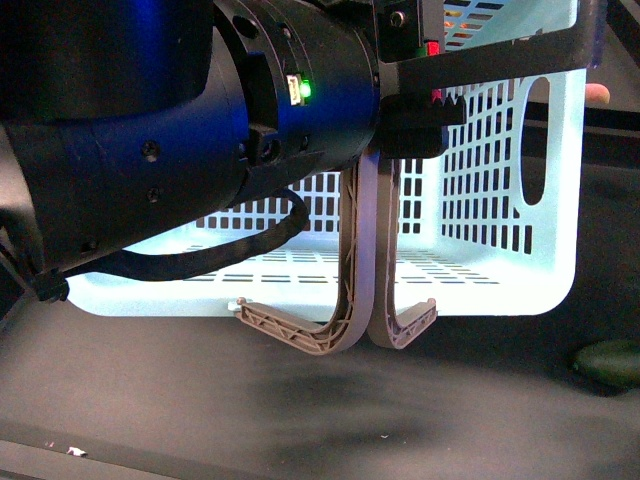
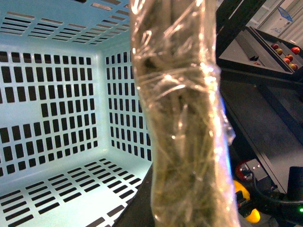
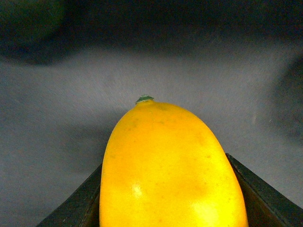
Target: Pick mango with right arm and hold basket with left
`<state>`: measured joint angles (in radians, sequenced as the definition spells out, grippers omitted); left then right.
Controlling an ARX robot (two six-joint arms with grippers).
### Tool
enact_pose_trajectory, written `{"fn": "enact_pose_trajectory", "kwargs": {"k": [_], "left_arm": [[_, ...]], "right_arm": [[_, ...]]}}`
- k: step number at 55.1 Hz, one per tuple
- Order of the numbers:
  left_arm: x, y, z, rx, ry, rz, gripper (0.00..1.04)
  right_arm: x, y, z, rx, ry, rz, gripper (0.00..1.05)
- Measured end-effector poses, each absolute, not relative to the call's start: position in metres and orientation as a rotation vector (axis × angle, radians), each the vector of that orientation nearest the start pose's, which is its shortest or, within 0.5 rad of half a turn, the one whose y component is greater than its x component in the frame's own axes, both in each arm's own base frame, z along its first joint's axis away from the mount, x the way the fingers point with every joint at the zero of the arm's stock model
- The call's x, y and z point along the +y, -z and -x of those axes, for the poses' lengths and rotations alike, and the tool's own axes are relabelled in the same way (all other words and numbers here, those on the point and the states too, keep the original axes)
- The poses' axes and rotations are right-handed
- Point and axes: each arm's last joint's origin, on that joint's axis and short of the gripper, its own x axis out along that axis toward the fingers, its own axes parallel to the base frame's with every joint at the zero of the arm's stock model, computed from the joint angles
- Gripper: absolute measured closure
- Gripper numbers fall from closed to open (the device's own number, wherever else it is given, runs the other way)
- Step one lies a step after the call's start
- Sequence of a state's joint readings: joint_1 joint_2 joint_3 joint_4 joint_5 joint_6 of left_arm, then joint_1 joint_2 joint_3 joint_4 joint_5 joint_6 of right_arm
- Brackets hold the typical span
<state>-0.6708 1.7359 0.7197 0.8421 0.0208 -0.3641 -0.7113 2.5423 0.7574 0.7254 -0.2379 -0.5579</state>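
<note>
The pale turquoise basket [image 1: 480, 200] hangs tipped on its side above the dark table, its two grey-brown handles [image 1: 352, 300] held together. My bulky black left arm [image 1: 150, 130] fills the upper left, and the left gripper [image 1: 420, 108] is shut on the basket's handles. The left wrist view looks into the basket [image 2: 57, 94] past its handles. The bright yellow mango [image 3: 165, 170] sits between the black jaws of my right gripper [image 3: 165, 203], shut on it above the grey table. That mango [image 2: 242, 191] also shows small in the left wrist view, outside the basket.
A dark green oval fruit [image 1: 610, 362] lies on the table at the right edge, below the basket; a dark green blur [image 3: 28, 19] shows beyond the mango. A tray with small red fruits [image 2: 284, 49] stands off to the side.
</note>
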Motion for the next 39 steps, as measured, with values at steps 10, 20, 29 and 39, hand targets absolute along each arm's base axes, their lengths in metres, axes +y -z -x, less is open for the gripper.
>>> {"fn": "enact_pose_trajectory", "kwargs": {"k": [10,20,29,39], "left_arm": [[-0.211,-0.170,-0.265,0.292,0.651,0.292,1.00],[-0.211,-0.171,-0.265,0.291,0.650,0.292,1.00],[-0.211,-0.171,-0.265,0.291,0.650,0.292,1.00],[-0.211,-0.170,-0.265,0.291,0.650,0.292,1.00]], "right_arm": [[-0.168,0.021,-0.241,0.852,0.095,-0.059,0.46],[-0.144,-0.032,-0.252,0.723,0.028,-0.143,0.46],[-0.100,-0.102,-0.264,0.564,-0.077,-0.219,0.46],[-0.063,-0.143,-0.268,0.469,-0.169,-0.269,0.46]]}}
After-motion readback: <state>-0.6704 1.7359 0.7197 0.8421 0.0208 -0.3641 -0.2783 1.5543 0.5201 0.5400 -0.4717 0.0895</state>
